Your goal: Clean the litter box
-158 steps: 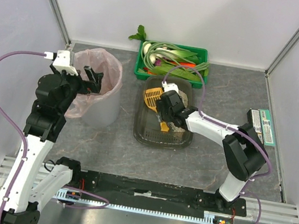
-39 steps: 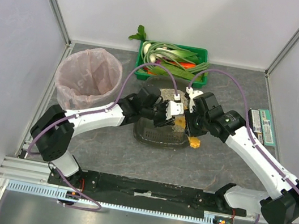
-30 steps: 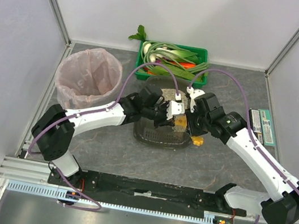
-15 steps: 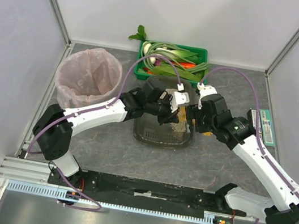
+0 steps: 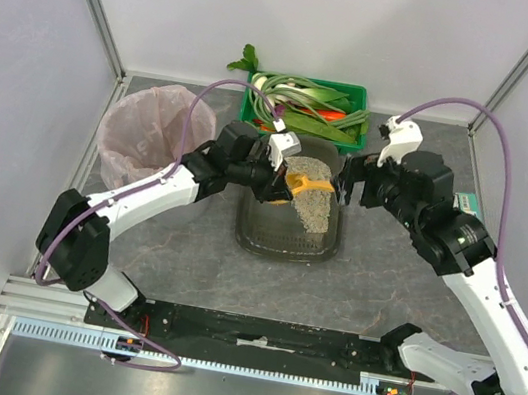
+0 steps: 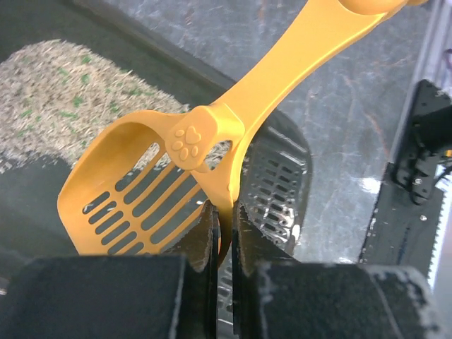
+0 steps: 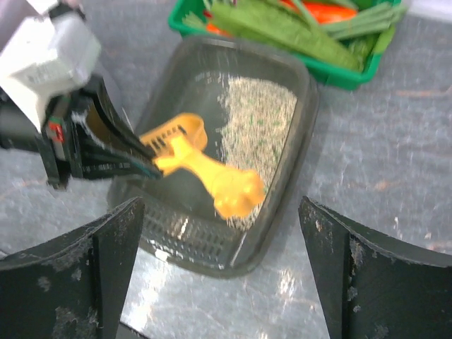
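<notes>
Toward the far edge of the desk, left of centre, the left gripper [image 6: 224, 212] has its fingers clenched on the rim of the yellow scoop [image 6: 212, 141], near where bowl meets handle, holding it above the litter box [image 5: 251, 224]. A second ago both grippers met at the scoop; now the right gripper [image 5: 347, 184] has its fingers spread wide and has backed toward the right edge, about to take the scoop's handle. The slotted bowl is empty. Near the far left corner, a round grey bin [image 5: 121, 155] with pink liner shows no waste. The litter box, mid-desk, holds beige litter [image 5: 311, 205] heaped along its right side. Just beyond it, at the far edge, a green crate [image 5: 358, 96] holds vegetables [image 5: 305, 103].
</notes>
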`<state>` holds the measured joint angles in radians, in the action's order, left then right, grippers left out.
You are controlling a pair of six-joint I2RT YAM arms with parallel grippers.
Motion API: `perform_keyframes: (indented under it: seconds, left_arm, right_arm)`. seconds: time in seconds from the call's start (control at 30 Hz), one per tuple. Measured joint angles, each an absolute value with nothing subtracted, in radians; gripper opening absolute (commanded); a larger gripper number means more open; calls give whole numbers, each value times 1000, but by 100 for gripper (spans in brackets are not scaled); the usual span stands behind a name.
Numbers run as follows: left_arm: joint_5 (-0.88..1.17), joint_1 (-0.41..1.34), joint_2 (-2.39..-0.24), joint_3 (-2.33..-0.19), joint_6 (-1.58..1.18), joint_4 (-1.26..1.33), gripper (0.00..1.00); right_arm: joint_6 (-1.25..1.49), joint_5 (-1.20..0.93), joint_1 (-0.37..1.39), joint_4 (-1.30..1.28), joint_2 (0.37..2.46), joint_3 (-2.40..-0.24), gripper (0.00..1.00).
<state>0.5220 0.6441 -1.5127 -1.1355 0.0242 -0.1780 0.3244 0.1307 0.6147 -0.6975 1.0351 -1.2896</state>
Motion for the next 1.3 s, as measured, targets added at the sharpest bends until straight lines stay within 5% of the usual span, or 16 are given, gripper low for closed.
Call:
perform_keyframes:
  seconds: [0.53,1.3]
  left_arm:
    - [945,521,-1538,-1196,-104,-155,2]
    - [1031,516,-1561,-1200,-123,-209,2]
  right_arm:
    - [204,-86,566,-755,1194,-1472,76]
    - [155,-62,633,-810,1232,-1471,53]
